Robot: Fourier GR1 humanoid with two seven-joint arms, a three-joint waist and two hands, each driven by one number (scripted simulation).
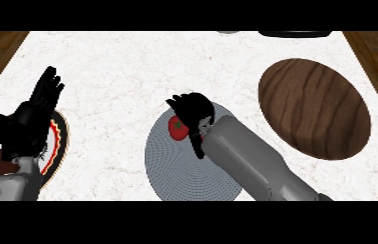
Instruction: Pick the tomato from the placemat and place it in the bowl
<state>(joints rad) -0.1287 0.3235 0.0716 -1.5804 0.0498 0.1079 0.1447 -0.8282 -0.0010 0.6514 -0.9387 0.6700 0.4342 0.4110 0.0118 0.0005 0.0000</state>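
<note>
Red and partly hidden, the tomato [177, 128] lies on the grey round placemat [184, 173], toward the mat's 11 o'clock edge. We see our right hand [193, 115] directly over it, the grey forearm [255, 165] entering from 5 o'clock; the fingers reach out to the left past the tomato's upper side and the thumb hangs down past it, though we cannot tell whether they actually touch the fruit. The tomato is in contact with the mat, not lifted. At 3 o'clock from the placemat, well apart from it, sits the dark wooden bowl [314, 108], seen as a brown oval. Our left hand [43, 95] shows at the view's 9 o'clock side, fingers straight, held close together and pointing up, holding nothing. Below that hand, a plate [59, 148] with a red and yellow rim is partly covered by the left arm. Everything rests on a white marbled counter [133, 73]. Two dark objects are cut off at the 12 o'clock edge, and we cannot identify them.
</note>
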